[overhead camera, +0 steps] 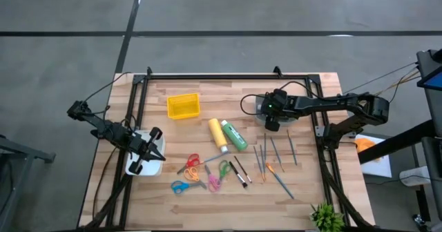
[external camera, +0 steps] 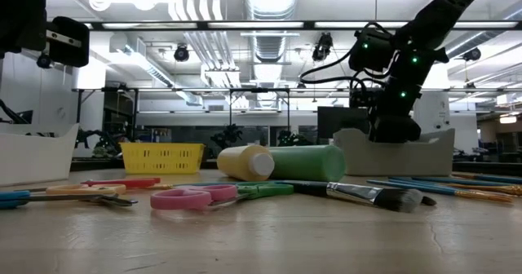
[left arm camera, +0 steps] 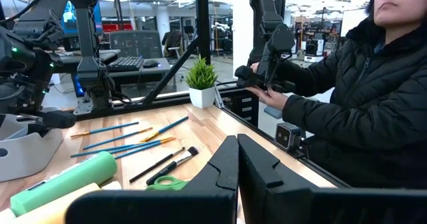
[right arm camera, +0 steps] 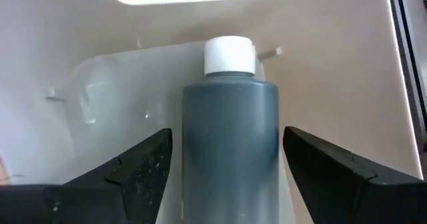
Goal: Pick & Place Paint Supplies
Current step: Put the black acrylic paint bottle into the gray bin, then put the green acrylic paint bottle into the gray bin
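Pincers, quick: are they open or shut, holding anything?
Left pincer: shut, empty.
Right pincer: open around a bottle in the grey bin.

yellow bottle (external camera: 243, 161) beside green bottle (external camera: 308, 162)

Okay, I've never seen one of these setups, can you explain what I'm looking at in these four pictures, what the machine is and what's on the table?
It is a robot with two dark arms at a wooden table. One picture looks straight down, one looks level across the tabletop, and two come from cameras on the wrists.

The right gripper is over a grey bin, fingers open on either side of a dark bottle with a white cap lying in the bin. The left gripper waits, shut, at the white bin.

On the table lie a yellow bottle, a green bottle, a yellow basket, several scissors and thin brushes. A person sits beyond the table.
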Robot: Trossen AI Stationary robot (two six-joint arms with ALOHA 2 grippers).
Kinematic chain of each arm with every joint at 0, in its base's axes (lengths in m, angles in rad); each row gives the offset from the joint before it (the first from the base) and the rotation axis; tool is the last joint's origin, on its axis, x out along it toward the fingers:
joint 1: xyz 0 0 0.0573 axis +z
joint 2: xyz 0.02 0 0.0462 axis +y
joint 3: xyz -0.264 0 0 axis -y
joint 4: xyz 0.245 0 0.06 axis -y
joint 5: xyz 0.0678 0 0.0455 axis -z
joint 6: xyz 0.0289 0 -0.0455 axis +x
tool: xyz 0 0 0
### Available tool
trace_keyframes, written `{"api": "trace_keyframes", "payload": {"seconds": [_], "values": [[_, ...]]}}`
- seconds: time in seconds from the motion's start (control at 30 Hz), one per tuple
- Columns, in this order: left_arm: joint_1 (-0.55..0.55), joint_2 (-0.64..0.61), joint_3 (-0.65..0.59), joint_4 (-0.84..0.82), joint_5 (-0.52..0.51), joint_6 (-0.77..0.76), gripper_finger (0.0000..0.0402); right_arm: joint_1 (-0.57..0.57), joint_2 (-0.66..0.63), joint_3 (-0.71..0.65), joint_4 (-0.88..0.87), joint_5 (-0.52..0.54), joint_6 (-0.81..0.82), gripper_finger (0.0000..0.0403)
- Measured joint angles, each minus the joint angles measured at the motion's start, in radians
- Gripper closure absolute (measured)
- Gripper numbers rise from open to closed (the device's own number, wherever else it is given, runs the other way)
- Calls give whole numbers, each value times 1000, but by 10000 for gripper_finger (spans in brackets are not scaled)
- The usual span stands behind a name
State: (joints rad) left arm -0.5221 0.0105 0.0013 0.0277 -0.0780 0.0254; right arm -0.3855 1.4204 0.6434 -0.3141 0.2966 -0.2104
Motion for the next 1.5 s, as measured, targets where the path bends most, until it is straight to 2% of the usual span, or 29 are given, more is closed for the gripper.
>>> {"api": "trace_keyframes", "payload": {"seconds": [0.23,0.43,0.6,0.87,1.1,1.33,1.5], "values": [[0,0,0,0,0,0,401,1,-18,47,-28,40,6,117],[0,0,0,0,0,0,401,1,-55,156,-172,49,142,117],[0,0,0,0,0,0,401,14,-90,259,-311,-24,317,117],[0,0,0,0,0,0,401,111,-106,350,-323,-68,445,117],[0,0,0,0,0,-3,401,271,-31,395,-287,-62,555,117],[0,0,0,0,0,-3,401,408,107,471,-276,-55,612,117],[0,0,0,0,0,-3,401,465,232,542,-274,48,679,117]]}}
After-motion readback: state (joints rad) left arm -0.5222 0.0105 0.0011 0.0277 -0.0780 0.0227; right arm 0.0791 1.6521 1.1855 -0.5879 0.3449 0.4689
